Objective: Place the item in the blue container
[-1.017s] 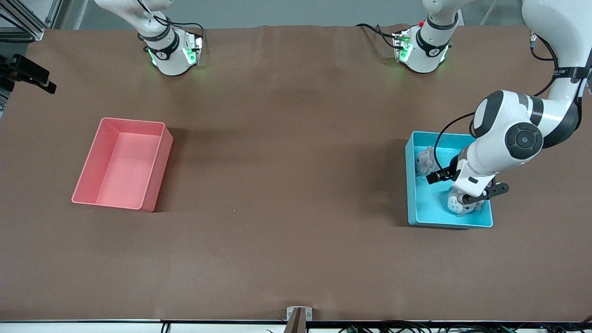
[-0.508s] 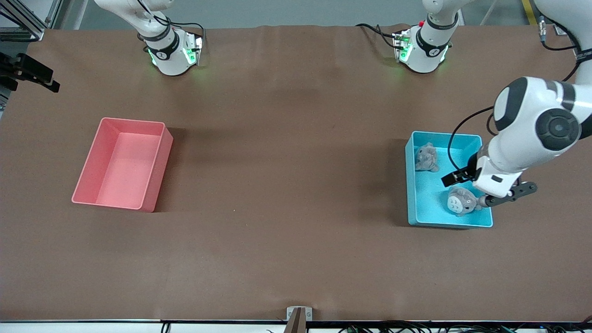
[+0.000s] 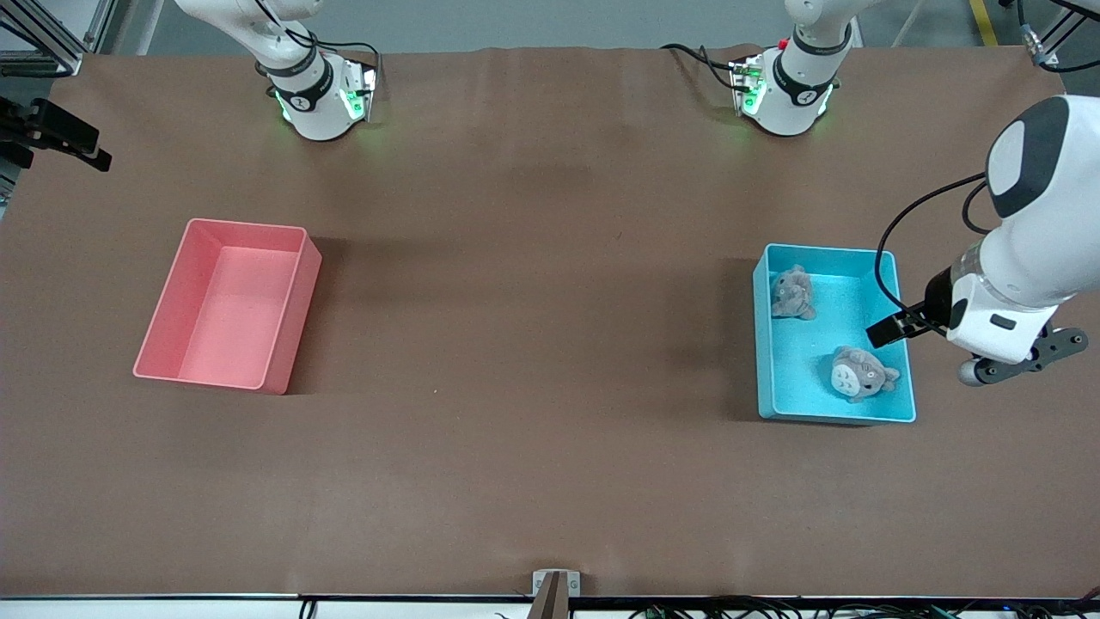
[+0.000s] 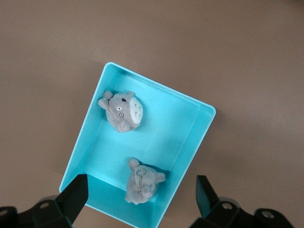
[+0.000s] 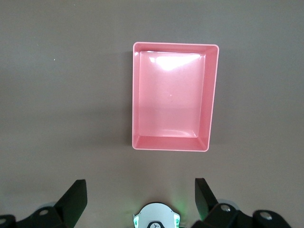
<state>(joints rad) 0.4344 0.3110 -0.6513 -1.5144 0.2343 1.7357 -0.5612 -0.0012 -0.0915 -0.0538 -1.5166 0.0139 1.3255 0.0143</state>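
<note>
The blue container [image 3: 761, 344] stands toward the left arm's end of the table. Two grey plush items lie in it: one face-up [image 3: 859, 373] nearer the front camera, one [image 3: 792, 293] farther from it. My left gripper [image 3: 988, 354] hangs open and empty in the air, high above the inside of the container. The left wrist view looks down on the container [image 4: 194, 137], the face-up plush [image 4: 122, 110] and a plush with a keychain [image 4: 141, 187], between the open left gripper [image 4: 141, 199] fingers. My right gripper [image 5: 140, 197] is open, high over its own base.
A pink bin [image 3: 225, 305] with nothing in it stands toward the right arm's end of the table, also seen from above as the pink bin [image 5: 171, 97] in the right wrist view. Both arm bases [image 3: 314, 99] sit along the table edge farthest from the front camera.
My left gripper has risen out of the blue container and shifted a little toward the left arm's end, uncovering the face-up plush. The right arm has not moved.
</note>
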